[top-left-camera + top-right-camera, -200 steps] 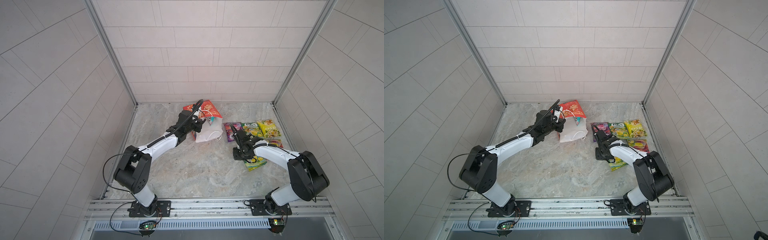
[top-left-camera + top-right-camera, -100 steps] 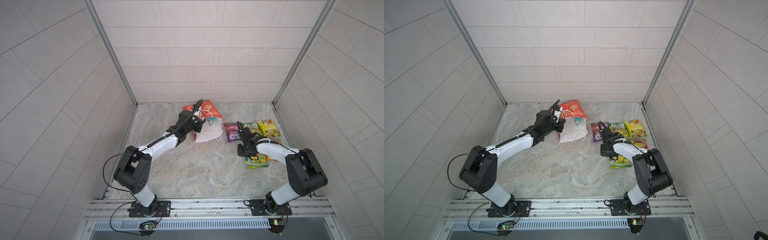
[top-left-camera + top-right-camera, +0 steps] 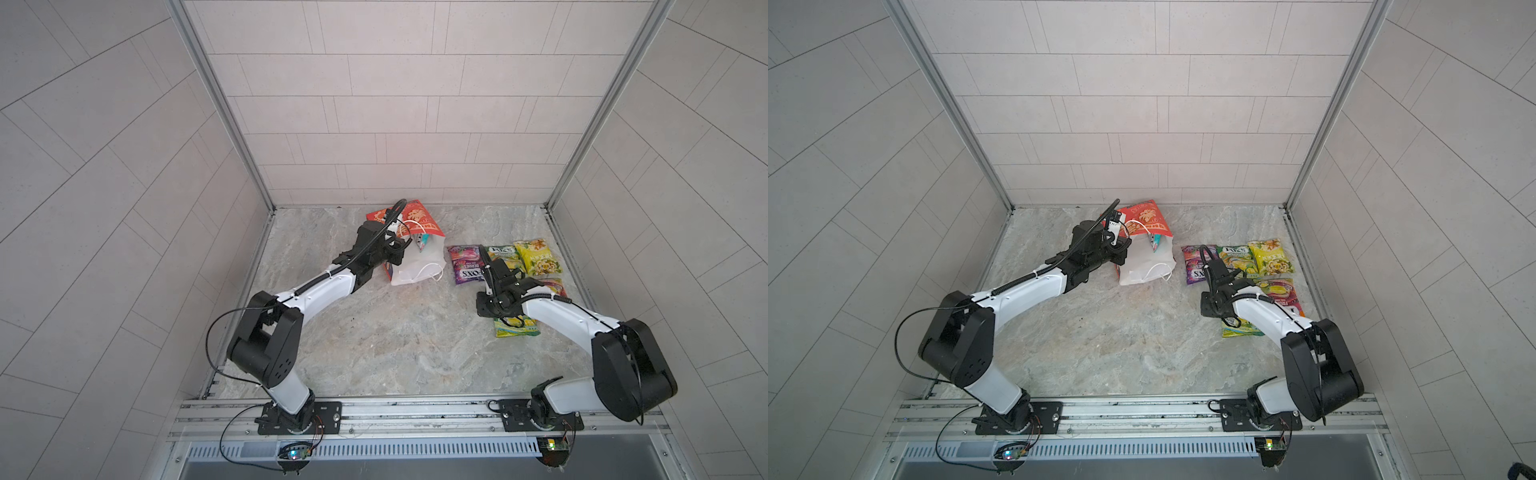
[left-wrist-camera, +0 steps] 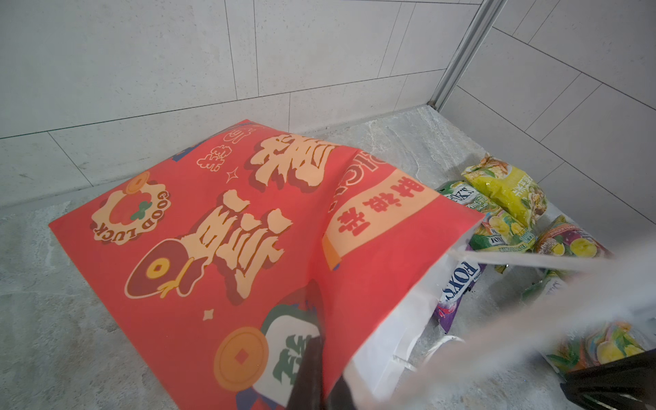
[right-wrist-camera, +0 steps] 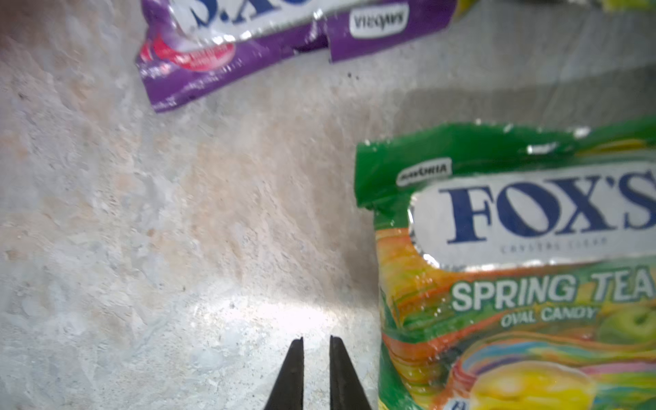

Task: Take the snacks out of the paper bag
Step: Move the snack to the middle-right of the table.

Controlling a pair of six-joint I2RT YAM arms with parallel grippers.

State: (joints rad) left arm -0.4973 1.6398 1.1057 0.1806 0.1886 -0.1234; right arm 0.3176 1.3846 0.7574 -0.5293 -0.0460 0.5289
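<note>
Snacks [image 3: 503, 257] are lying on the counter [image 3: 395, 332] beside the paper bag [image 3: 415, 272], one teal packet [image 3: 422, 242] showing inside it; left jaws are pinching the bag's rim; right jaws are hovering slightly parted, empty.

We see a red paper bag [image 4: 220, 248] printed with cream-gold Chinese characters, gold coins and a scalloped "GOOD LUCK" badge, white inside and with white cord handles [image 4: 532, 262], and a teal packet [image 3: 423, 241]. We count a purple packet [image 5: 248, 53] with a white patch lettered dark blue, a green Spring Tea packet [image 5: 514, 269] swirled orange and yellow under a white oval with blue FOX'S, a yellow packet [image 3: 537, 257] and a red-orange packet [image 3: 1281, 289]. We find the floor [image 3: 395, 332] grey stone veined with beige and the walls [image 3: 415, 104] pale grey tile.
</note>
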